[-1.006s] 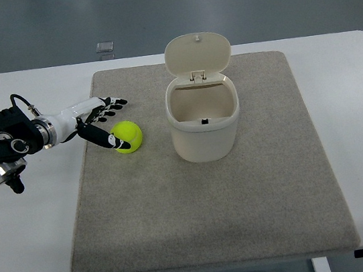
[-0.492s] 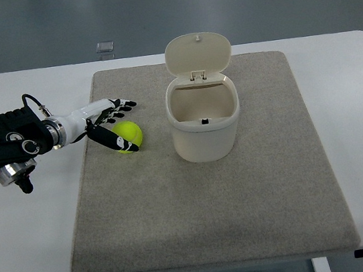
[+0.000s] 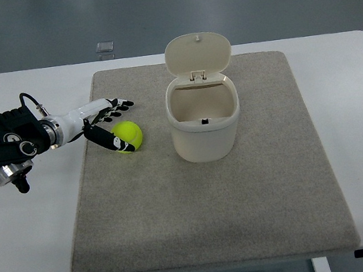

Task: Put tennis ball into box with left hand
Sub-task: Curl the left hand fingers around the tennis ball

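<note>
The black-and-white left hand [image 3: 106,123], fingers spread, partly hides the yellow-green felt tennis ball [image 3: 129,136] (no writing legible).

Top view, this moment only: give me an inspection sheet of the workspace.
Surface: white table with a grey mat laid on it.
Job's things: tennis ball on the mat, left of the box; the box's lid stands open, and only a small dark mark shows inside.
Clutter: small clear item on the floor beyond the table.
Hands: left hand open, fingers spread beside the ball, no grasp; right hand not in view.
Cables: black wire looping off the left forearm.
Surroundings: grey floor.
</note>
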You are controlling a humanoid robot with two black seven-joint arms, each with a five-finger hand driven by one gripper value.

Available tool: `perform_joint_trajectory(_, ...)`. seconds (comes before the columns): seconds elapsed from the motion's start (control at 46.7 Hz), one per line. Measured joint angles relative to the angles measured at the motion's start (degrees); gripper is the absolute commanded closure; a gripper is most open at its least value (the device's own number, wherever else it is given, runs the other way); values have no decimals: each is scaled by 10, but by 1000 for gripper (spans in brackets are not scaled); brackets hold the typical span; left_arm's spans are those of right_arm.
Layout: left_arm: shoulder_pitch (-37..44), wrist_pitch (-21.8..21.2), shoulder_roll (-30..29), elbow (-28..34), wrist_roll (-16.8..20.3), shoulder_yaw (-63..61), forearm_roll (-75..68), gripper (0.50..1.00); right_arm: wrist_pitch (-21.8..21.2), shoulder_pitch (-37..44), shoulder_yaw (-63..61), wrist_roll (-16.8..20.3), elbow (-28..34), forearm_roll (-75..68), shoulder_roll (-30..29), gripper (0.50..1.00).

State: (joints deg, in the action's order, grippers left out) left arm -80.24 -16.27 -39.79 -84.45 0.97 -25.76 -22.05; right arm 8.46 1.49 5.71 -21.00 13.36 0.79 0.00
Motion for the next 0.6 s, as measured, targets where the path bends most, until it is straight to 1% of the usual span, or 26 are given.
perform_joint_trajectory(0.599, 12, 0, 7, 5, 0, 2, -5, 519, 0, 0, 0, 0, 0, 0, 0, 562)
